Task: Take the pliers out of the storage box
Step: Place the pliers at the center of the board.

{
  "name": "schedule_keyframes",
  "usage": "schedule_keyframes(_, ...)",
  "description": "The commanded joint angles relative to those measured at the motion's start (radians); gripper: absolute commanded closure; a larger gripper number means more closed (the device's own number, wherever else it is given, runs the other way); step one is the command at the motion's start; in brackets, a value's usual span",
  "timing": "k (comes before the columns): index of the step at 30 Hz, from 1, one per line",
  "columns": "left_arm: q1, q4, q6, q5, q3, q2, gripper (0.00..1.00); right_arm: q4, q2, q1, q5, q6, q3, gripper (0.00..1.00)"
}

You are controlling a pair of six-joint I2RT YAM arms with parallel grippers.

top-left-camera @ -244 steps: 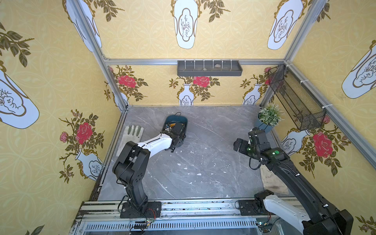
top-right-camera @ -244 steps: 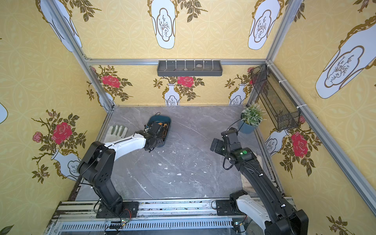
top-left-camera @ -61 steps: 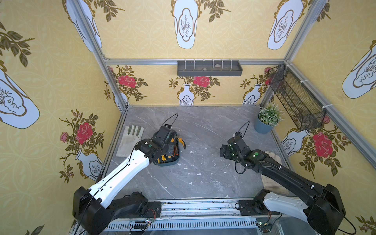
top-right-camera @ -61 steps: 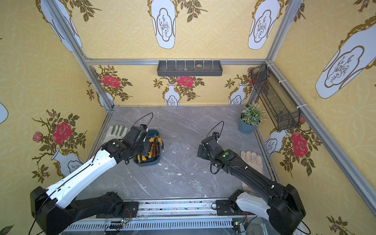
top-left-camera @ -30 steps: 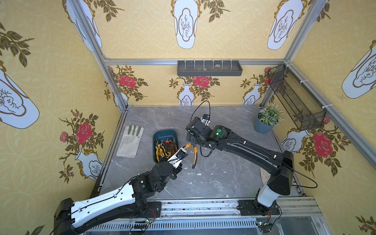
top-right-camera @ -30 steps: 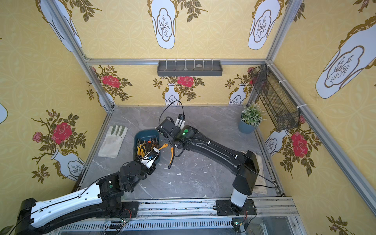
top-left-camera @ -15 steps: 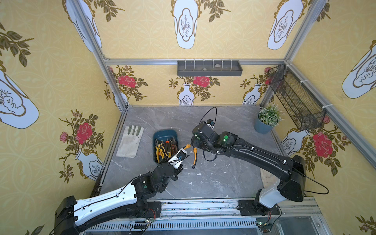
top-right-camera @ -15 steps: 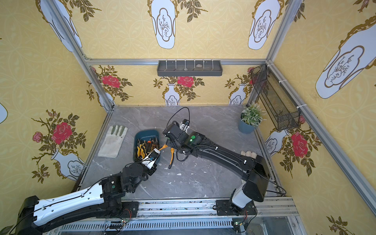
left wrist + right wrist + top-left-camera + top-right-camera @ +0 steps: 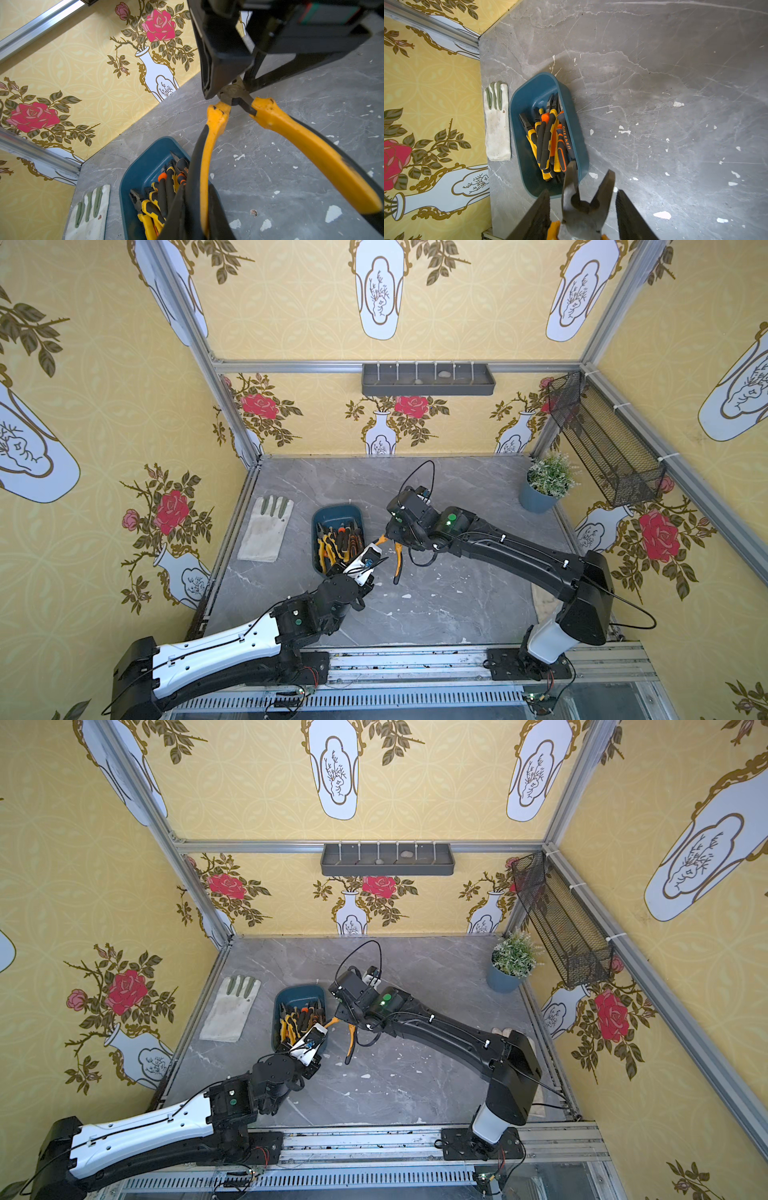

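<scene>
**One plier up in the air just right of the tub, looks like a handover**

One yellow-and-black-handled plier [image 9: 311, 149] is held clear of the grey marble tabletop [image 9: 457, 605]. It's just right of the dark teal plastic storage tub [image 9: 332, 512], level with the tub's near end. One handle is pinched tight in the left gripper [image 9: 373, 556], which is reached in from the near left. The other handle is splayed wide and hangs free toward the near side.

The bit that matters: the metal head sits at the far-right end of the plier, between the fingers [image 9: 537, 209] of the right gripper [image 9: 582, 193]. Those fingers are spread either side of the head. A gap can be seen on at least one side in the right wrist view, so a firm clamp can't be called. In the left wrist view one finger looks to be against the pivot, but contact can't be confirmed.

So the held handle and head are lined up near-left to far-right, gripper to gripper. The head probably needs to be clamped properly before the handle is let go, otherwise the plier could be dropped.

The remaining pliers [image 9: 550, 141] are piled lengthwise in the tub. A white work glove [image 9: 266, 529] is laid flat just left of it.
</scene>
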Motion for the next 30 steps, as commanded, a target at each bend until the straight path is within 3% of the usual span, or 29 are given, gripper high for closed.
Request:
schedule_keyframes(1, -0.003, 0.068, -0.014, -0.018, 0.002, -0.001, 1.00, 0.038, 0.004, -0.016, -0.021, 0.021, -0.007, 0.49)
schedule_keyframes(13, -0.006, 0.068, -0.026, -0.016, -0.009, -0.002, 1.00, 0.093, 0.026, -0.041, -0.136, 0.040, -0.031, 0.66)
schedule_keyframes(22, -0.008, 0.069, -0.026, -0.018, -0.022, -0.013, 1.00, 0.099, 0.038, -0.014, -0.160, 0.033, -0.022, 0.66)
schedule_keyframes(30, -0.008, 0.069, -0.029, -0.022, -0.032, -0.019, 1.00, 0.117, 0.043, 0.002, -0.188, 0.047, -0.024, 0.60)
